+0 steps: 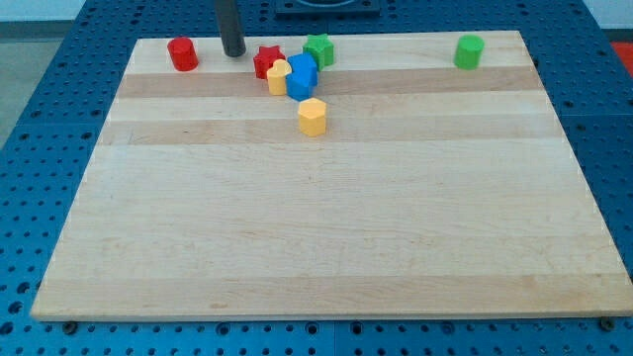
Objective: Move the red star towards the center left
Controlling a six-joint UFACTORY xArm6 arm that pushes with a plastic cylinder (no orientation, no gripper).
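Observation:
The red star [265, 61] lies near the top edge of the wooden board [326, 247], left of centre. My tip [233, 52] touches down just to the star's left, a small gap apart. A yellow block [278, 76] touches the star's lower right. Two blue blocks [302, 75] sit right of it, and a green star [318, 49] is behind them.
A red cylinder [182, 53] stands at the top left, left of my tip. A yellow hexagonal block [313, 117] lies below the cluster. A green cylinder [470, 51] stands at the top right. The board lies on a blue perforated table.

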